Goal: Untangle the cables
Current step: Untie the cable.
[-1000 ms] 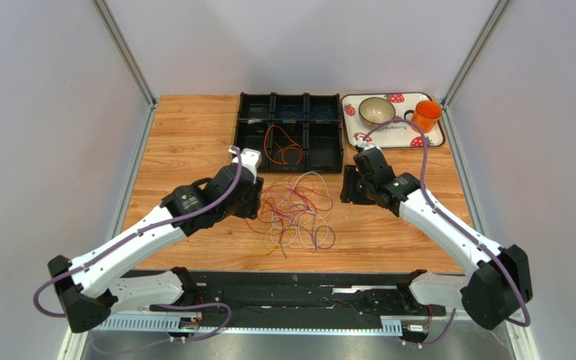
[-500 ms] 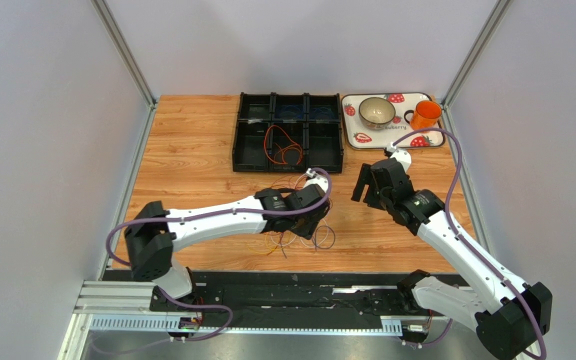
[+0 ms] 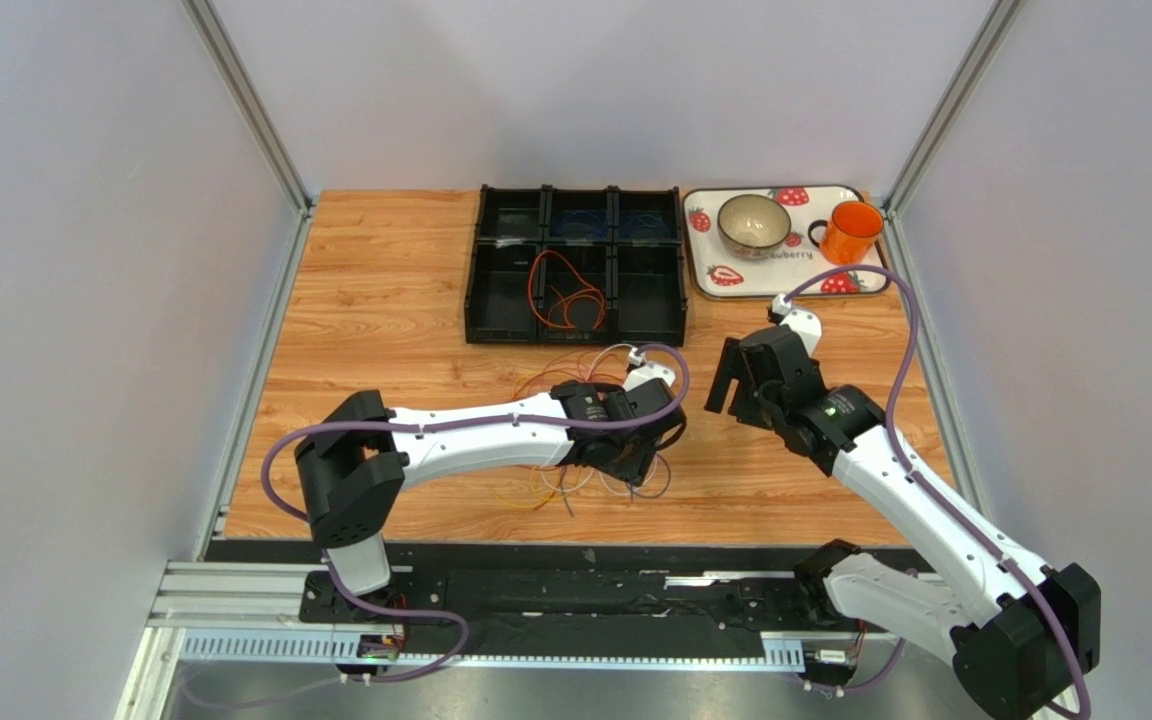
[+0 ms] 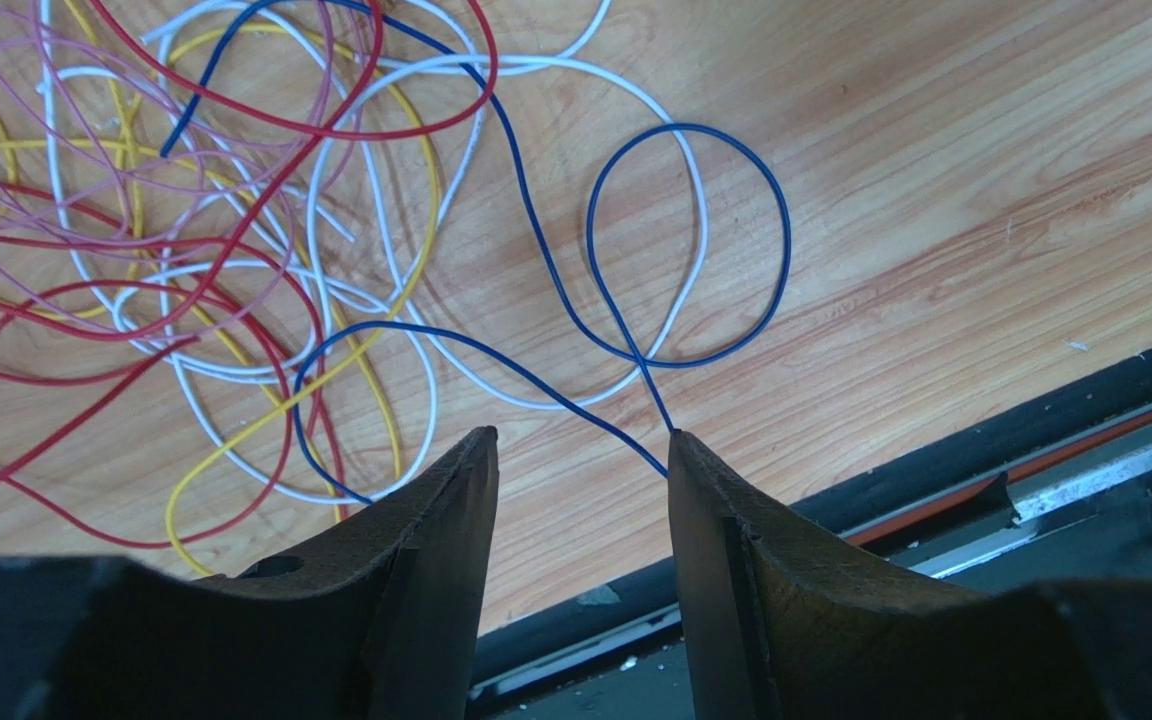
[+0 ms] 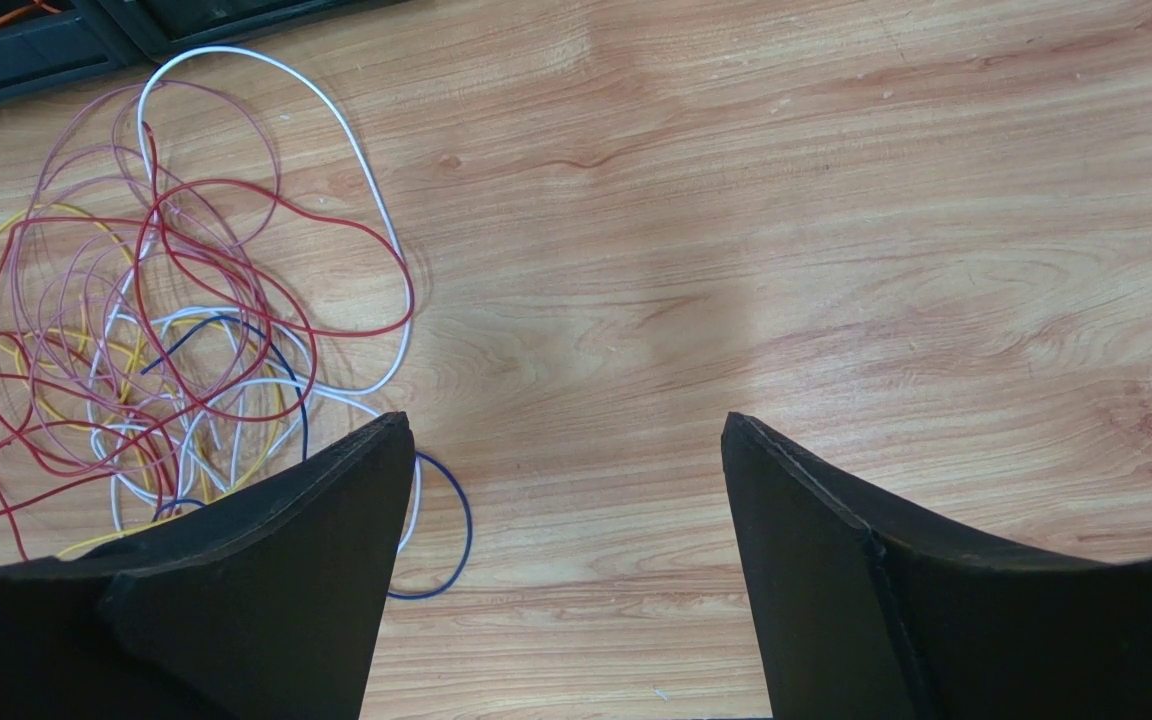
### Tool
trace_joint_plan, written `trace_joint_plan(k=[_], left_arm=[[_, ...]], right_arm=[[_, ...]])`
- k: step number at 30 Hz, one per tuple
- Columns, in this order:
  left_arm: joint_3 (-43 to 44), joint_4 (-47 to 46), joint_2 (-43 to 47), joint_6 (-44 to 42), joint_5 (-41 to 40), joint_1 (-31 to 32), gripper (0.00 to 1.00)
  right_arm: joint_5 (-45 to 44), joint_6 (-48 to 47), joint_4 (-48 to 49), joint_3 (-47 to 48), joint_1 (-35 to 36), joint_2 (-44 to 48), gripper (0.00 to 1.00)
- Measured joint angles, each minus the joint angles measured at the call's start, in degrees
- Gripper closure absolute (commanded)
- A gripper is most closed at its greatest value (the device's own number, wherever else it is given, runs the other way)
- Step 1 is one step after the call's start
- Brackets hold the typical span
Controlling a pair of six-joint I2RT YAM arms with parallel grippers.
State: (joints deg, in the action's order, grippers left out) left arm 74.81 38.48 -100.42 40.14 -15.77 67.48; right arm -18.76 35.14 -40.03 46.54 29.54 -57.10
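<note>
The cables (image 3: 552, 483) lie in a loose tangle of red, yellow, white, pink and blue loops on the wooden table; my left arm hides much of it from above. My left gripper (image 3: 639, 458) hangs over the tangle's near right side. In the left wrist view this gripper (image 4: 579, 435) is open, and a blue cable (image 4: 687, 248) forms a loop just ahead, one strand running down to the right fingertip (image 4: 683, 450). My right gripper (image 3: 725, 387) stands to the right of the tangle. The right wrist view shows it (image 5: 567, 428) wide open over bare wood, the cables (image 5: 162, 345) to its left.
A black compartment tray (image 3: 471, 285) at the back holds a red and orange cable (image 3: 560, 300). To its right, a strawberry-print tray (image 3: 702, 278) carries a bowl (image 3: 754, 222) and an orange mug (image 3: 851, 230). The black rail (image 4: 988, 450) runs along the table's near edge.
My left arm has swung from the tangle's left side across to its near right. The right gripper has pulled back to the right and opened wider.
</note>
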Motion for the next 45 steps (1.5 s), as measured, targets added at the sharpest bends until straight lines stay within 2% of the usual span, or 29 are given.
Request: trace_joint_plan(k=[9,18,20,21,22,30,34,41,45], left_arm=[[1.0,2.0,-2.4,5.2,-0.1,2.4,0.5],[1.0,2.7,-5.9,8.4,-0.1,2.9,0.68],[1.0,2.4,-5.9,8.4,-0.2,2.9,0.79],[1.2,2.4,-5.9,8.5,-0.2,2.9,0.95],[1.4,2.4,-5.9,8.4,-0.3,2.9,1.0],[9.1,6.8,-5.4,6.3,-3.1,2.9,1.0],[15.5,12.4,-0.7,3.4,-6.2,2.3,1.0],[27.3,15.1,11.6,-4.1,-9.1,-1.8,1.0],[30.2,14.9,15.5,-6.9,-10.4,-4.1,1.0]], right_arm=[[0.5,0.0,0.2,-0.2,0.0,0.0,0.21],[0.9,-0.3,0.3,-0.8,0.0,0.0,0.22],[0.9,-0.3,0.3,-0.8,0.0,0.0,0.22],[1.0,-0.3,0.3,-0.8,0.0,0.0,0.22],[1.0,-0.3,0.3,-0.8,0.0,0.0,0.22],[1.4,-0.7,0.3,-0.8,0.0,0.0,0.23],[3.0,-1.5,0.3,-0.8,0.0,0.6,0.24],[11.8,-2.4,3.9,-0.8,0.0,4.3,0.26],[20.0,-3.1,8.5,-2.0,0.0,6.3,0.26]])
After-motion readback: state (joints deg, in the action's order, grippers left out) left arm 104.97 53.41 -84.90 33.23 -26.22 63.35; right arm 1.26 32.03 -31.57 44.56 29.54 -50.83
